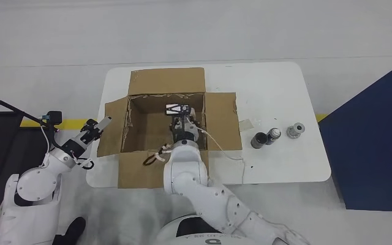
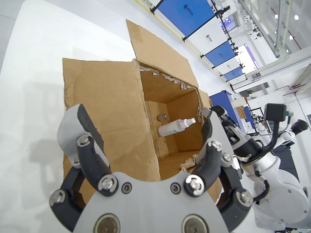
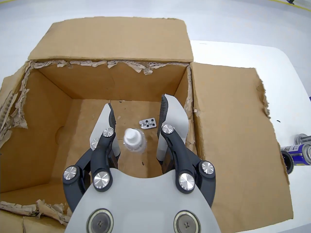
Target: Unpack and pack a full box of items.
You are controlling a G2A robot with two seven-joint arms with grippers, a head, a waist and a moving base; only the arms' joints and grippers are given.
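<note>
An open cardboard box (image 1: 165, 81) stands mid-table with its flaps spread. On its floor stands a white spray bottle (image 3: 133, 141) and lies a small metal plate (image 3: 148, 123). My right gripper (image 3: 137, 103) hangs open inside the box (image 3: 116, 37), directly above the bottle, a finger on each side and not touching it. In the top view the right gripper (image 1: 184, 117) sits near the box's right wall. My left gripper (image 2: 143, 112) is open and holds nothing, just outside the box's left flap (image 2: 102, 93), facing the bottle (image 2: 175, 127). The left gripper (image 1: 100, 125) is at the table's left edge.
Right of the box stand a dark can (image 1: 259, 140), a second can (image 1: 272, 135) and a small metal part (image 1: 296, 130). The cans (image 3: 300, 151) are just past the right flap. A white table (image 1: 275, 86) carries everything, and torn cardboard edges line the box rim.
</note>
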